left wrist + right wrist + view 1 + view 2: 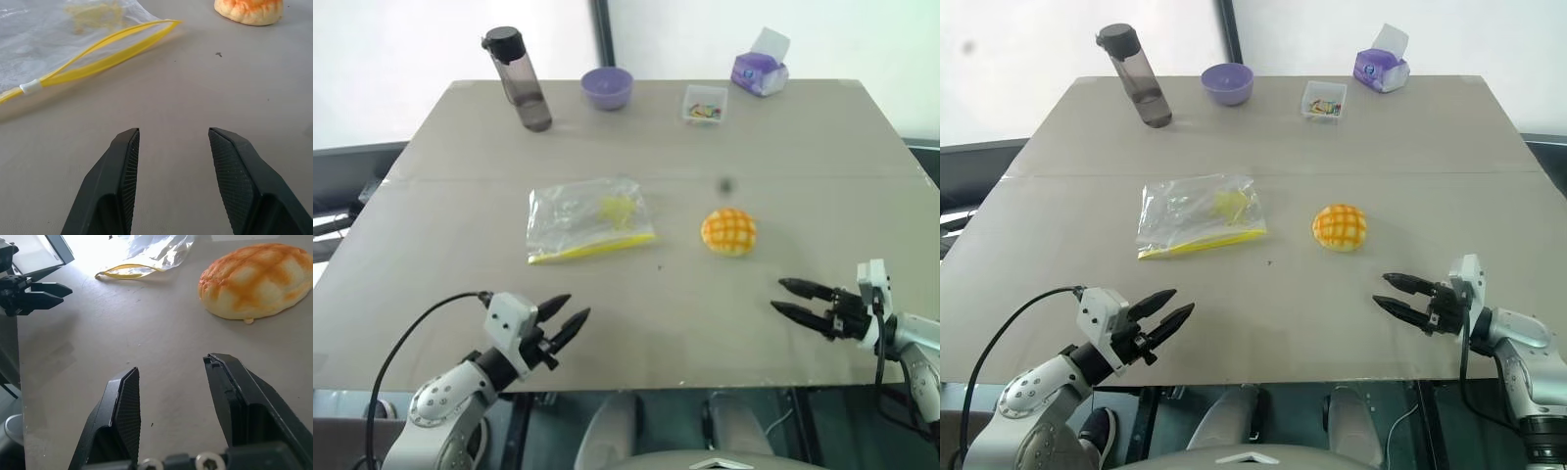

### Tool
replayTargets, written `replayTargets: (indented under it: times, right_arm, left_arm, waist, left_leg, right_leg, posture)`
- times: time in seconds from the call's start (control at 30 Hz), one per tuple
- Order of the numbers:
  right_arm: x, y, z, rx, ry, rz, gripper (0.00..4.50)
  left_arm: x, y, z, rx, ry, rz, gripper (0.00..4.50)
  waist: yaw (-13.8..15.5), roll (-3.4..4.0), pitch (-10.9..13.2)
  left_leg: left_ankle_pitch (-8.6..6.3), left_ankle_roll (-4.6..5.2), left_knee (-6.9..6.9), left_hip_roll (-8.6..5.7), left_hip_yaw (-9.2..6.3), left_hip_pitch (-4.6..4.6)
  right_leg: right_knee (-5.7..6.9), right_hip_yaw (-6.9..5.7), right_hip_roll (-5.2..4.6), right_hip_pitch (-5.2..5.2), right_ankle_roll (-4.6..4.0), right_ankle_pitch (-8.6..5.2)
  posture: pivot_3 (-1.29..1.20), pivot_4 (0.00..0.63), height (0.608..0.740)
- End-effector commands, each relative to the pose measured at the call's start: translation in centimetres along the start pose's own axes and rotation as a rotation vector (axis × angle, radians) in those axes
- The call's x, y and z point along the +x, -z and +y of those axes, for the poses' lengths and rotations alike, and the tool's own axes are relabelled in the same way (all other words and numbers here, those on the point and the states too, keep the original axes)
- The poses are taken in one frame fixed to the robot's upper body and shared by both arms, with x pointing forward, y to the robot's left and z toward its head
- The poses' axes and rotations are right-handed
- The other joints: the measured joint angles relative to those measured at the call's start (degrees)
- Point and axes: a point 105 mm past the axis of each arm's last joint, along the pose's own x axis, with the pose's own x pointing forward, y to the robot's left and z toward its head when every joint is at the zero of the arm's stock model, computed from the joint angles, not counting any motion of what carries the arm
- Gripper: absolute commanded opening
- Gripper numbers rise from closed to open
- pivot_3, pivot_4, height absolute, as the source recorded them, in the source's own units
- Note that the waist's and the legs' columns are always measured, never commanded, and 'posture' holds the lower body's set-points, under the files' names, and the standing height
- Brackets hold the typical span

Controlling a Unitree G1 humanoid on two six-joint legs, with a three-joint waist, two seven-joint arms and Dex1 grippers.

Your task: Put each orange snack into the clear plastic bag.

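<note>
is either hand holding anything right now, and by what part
Nothing is held. The left hand and right hand are both open and empty; the orange snack lies untouched on the table.

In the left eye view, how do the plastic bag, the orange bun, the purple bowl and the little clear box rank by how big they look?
Largest to smallest:
1. Plastic bag
2. Orange bun and purple bowl: they look alike, and the bowl sits farther back, so I won't rank them.
3. Clear box, also far back.

Orange snack point(728, 231) beside clear plastic bag point(588, 219)
</note>
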Motion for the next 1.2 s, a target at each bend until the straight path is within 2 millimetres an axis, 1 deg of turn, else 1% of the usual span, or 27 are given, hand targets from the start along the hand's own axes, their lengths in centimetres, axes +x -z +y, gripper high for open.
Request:
replayTargets:
  times: [0.03, 0.2, 0.63, 0.7, 0.77, 0.83, 0.93, 1.0, 1.1, 1.17, 1.2]
  right_arm:
    - [0.2, -0.8, 0.0, -0.039, 0.008, -0.037, 2.33]
    - [0.5, -0.9, -0.2, -0.045, 0.024, -0.054, 2.33]
    - [1.1, -1.3, 0.0, -0.050, 0.002, -0.063, 2.33]
    - [1.5, -1.9, 0.3, -0.062, -0.014, -0.087, 2.33]
    - [2.1, -3.4, 0.8, -0.086, -0.035, -0.152, 2.33]
    - [2.9, -5.1, 1.7, -0.099, -0.073, -0.217, 2.33]
    - [3.7, -5.6, 3.0, -0.159, -0.151, -0.196, 2.33]
    - [4.3, -6.0, 3.8, -0.200, -0.188, -0.189, 2.33]
    - [5.3, -7.0, 3.7, -0.228, -0.192, -0.203, 2.33]
    - [5.4, -7.0, 3.4, -0.225, -0.181, -0.198, 2.33]
    - [5.4, -6.9, 3.2, -0.224, -0.178, -0.194, 2.33]
  left_arm:
    - [0.4, -0.8, 0.3, 0.023, 0.001, -0.031, 2.38]
    - [0.8, -0.9, 0.5, 0.027, 0.003, -0.039, 2.38]
    - [0.6, -0.8, 0.5, 0.020, 0.002, -0.039, 2.38]
    - [0.6, -0.7, 0.5, 0.020, 0.001, -0.038, 2.38]
    - [0.6, -0.8, 0.7, 0.007, -0.004, -0.041, 2.38]
    - [0.7, -1.3, 1.2, -0.050, -0.018, -0.071, 2.38]
    - [0.8, -1.8, 1.7, -0.078, -0.020, -0.085, 2.38]
    - [0.8, -2.4, 2.2, -0.120, -0.028, -0.110, 2.38]
    - [0.0, -4.8, 5.9, -0.287, -0.121, -0.183, 2.38]
    - [-0.8, -5.9, 8.2, -0.362, -0.165, -0.209, 2.38]
    - [-1.0, -6.1, 8.9, -0.378, -0.180, -0.210, 2.38]
  waist:
    - [0.0, 0.00, 0.0]
    - [0.1, 0.00, 0.0]
    - [0.0, 0.00, 0.0]
    - [0.0, 0.00, 0.0]
    - [-0.1, 0.00, 0.0]
    - [-0.1, 0.04, 0.0]
    - [0.0, 0.01, 0.0]
    - [0.1, 0.01, 0.0]
    - [0.1, 0.00, 0.0]
    - [0.0, -0.05, 0.0]
    - [-0.1, -0.06, 0.0]
  left_leg:
    - [0.00, 0.00, 0.00, 0.00, 0.00, 0.00]
    - [0.00, 0.00, 0.01, 0.00, -0.03, 0.01]
    - [0.00, 0.00, 0.00, 0.01, 0.00, -0.01]
    - [0.00, 0.00, 0.00, 0.01, 0.00, -0.01]
    - [0.00, 0.00, 0.00, 0.02, 0.00, 0.00]
    - [0.00, 0.00, 0.00, 0.05, 0.00, 0.00]
    - [0.00, 0.00, 0.00, 0.05, -0.04, 0.00]
    - [0.00, 0.00, 0.01, 0.03, -0.04, -0.01]
    - [0.00, 0.00, 0.01, 0.02, -0.09, -0.05]
    - [0.01, 0.00, 0.08, 0.03, -0.17, -0.02]
    - [0.01, -0.01, 0.11, 0.04, -0.21, 0.00]
  right_leg:
    - [0.00, 0.00, 0.00, 0.00, 0.00, 0.00]
    - [0.01, -0.03, 0.01, 0.02, 0.00, 0.00]
    - [-0.05, -0.01, 0.00, 0.01, 0.00, 0.00]
    - [-0.05, -0.01, 0.00, 0.01, 0.00, 0.01]
    - [-0.05, -0.01, 0.01, 0.00, 0.00, 0.01]
    - [-0.04, 0.00, 0.02, 0.00, 0.00, 0.01]
    - [-0.01, -0.05, 0.02, 0.00, 0.01, 0.01]
    - [-0.02, -0.06, 0.02, 0.00, 0.01, 0.01]
    - [-0.03, -0.10, 0.01, -0.02, 0.01, 0.01]
    - [0.13, -0.16, 0.04, -0.03, 0.01, 0.01]
    - [0.18, -0.19, 0.06, -0.04, 0.01, 0.01]
  posture:
    - [0.00, 0.150, 0.740]
    - [0.00, 0.150, 0.740]
    - [0.00, 0.150, 0.740]
    - [0.00, 0.150, 0.740]
    - [0.00, 0.150, 0.740]
    - [0.00, 0.150, 0.740]
    - [0.00, 0.150, 0.740]
    - [0.00, 0.150, 0.740]
    - [0.00, 0.150, 0.740]
    - [0.00, 0.150, 0.740]
    - [0.00, 0.150, 0.740]
